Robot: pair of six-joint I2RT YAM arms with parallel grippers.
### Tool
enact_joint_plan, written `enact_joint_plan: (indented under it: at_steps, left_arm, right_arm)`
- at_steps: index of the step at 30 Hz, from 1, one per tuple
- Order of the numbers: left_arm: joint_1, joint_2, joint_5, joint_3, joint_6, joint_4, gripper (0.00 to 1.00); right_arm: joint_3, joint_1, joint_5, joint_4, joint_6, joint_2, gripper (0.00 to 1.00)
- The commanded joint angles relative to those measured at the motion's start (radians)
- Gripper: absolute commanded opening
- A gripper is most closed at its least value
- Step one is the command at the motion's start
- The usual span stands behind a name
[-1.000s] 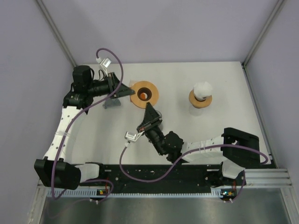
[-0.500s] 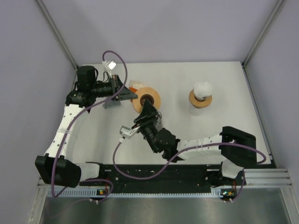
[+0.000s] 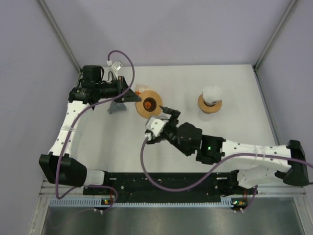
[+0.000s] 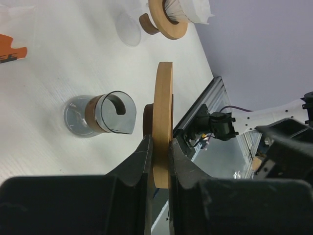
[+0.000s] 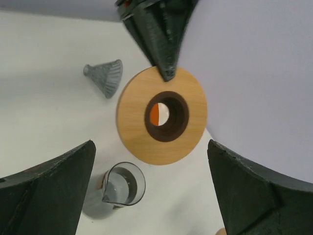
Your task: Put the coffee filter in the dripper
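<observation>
My left gripper [image 4: 160,142] is shut on the rim of a wooden ring [image 4: 163,98], holding it on edge above the table. From above, that wooden ring [image 3: 148,104] sits at the left gripper [image 3: 133,96]. The right gripper [image 5: 151,147] stands wide open just short of the ring [image 5: 162,115], touching nothing; the right gripper [image 3: 166,113] is seen from above beside it. A grey ribbed dripper cone [image 5: 105,76] lies on its side, also seen as the dripper cone [image 3: 116,108]. The white coffee filter [image 3: 212,93] rests in a second wooden ring [image 3: 209,104].
A small glass carafe [image 5: 120,188] stands on the table below the held ring, also in the left wrist view [image 4: 100,115]. An orange piece [image 4: 12,49] lies on the table. The frame rail [image 3: 195,183] runs along the near edge.
The right gripper has gone from shut to wide open and has turned in place. The left gripper keeps its hold on the ring, which has shifted slightly.
</observation>
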Motion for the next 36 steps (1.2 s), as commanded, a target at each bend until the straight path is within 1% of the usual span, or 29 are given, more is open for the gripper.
enact_joint_plan:
  at_steps: [1,2,3,4,5,6,8,10,14,20,23,26,29,31,32,36]
  left_arm:
    - [0.002,-0.034,-0.040,0.043,0.077,-0.008,0.00]
    - [0.002,-0.041,-0.040,0.038,0.080,-0.008,0.00]
    - [0.002,-0.047,-0.037,0.032,0.082,-0.010,0.00]
    - [0.000,-0.052,-0.037,0.026,0.085,-0.010,0.00]
    - [0.000,-0.060,-0.036,0.019,0.086,-0.011,0.00]
    - [0.000,-0.070,-0.034,0.012,0.088,-0.011,0.00]
    - [0.000,-0.089,-0.030,0.003,0.091,-0.010,0.00]
    - [0.000,-0.110,-0.017,-0.009,0.091,-0.008,0.00]
    - [-0.001,-0.159,-0.019,-0.043,0.086,0.004,0.00]
    - [0.000,-0.196,-0.007,-0.069,0.074,0.024,0.00]
    - [0.000,-0.207,-0.007,-0.075,0.073,0.027,0.00]
    - [0.000,-0.212,-0.005,-0.084,0.067,0.038,0.00]
    - [0.000,-0.216,0.003,-0.086,0.062,0.041,0.00]
    - [0.000,-0.219,0.006,-0.087,0.060,0.042,0.00]
    - [0.002,-0.221,0.003,-0.087,0.060,0.042,0.00]
    - [0.003,-0.222,-0.007,-0.093,0.060,0.042,0.00]
  right_arm:
    - [0.119,-0.137,-0.274,-0.232,0.483,-0.139,0.93]
    - [0.146,-0.207,-0.322,-0.260,0.574,-0.145,0.91]
    - [0.171,-0.238,-0.377,-0.283,0.614,-0.144,0.90]
    - [0.208,-0.305,-0.418,-0.315,0.671,-0.133,0.89]
    - [0.249,-0.347,-0.463,-0.349,0.721,-0.110,0.89]
    - [0.292,-0.382,-0.494,-0.393,0.763,-0.083,0.89]
    - [0.382,-0.410,-0.523,-0.477,0.782,-0.009,0.89]
    - [0.458,-0.419,-0.526,-0.537,0.775,0.057,0.90]
    - [0.532,-0.435,-0.555,-0.582,0.785,0.143,0.89]
    - [0.564,-0.436,-0.525,-0.585,0.766,0.198,0.81]
    - [0.567,-0.436,-0.552,-0.584,0.756,0.215,0.77]
    - [0.575,-0.436,-0.557,-0.584,0.757,0.238,0.71]
    - [0.587,-0.436,-0.552,-0.584,0.754,0.261,0.64]
    - [0.596,-0.438,-0.551,-0.584,0.752,0.270,0.51]
    - [0.599,-0.436,-0.545,-0.584,0.754,0.273,0.41]
    - [0.601,-0.439,-0.508,-0.596,0.756,0.272,0.14]
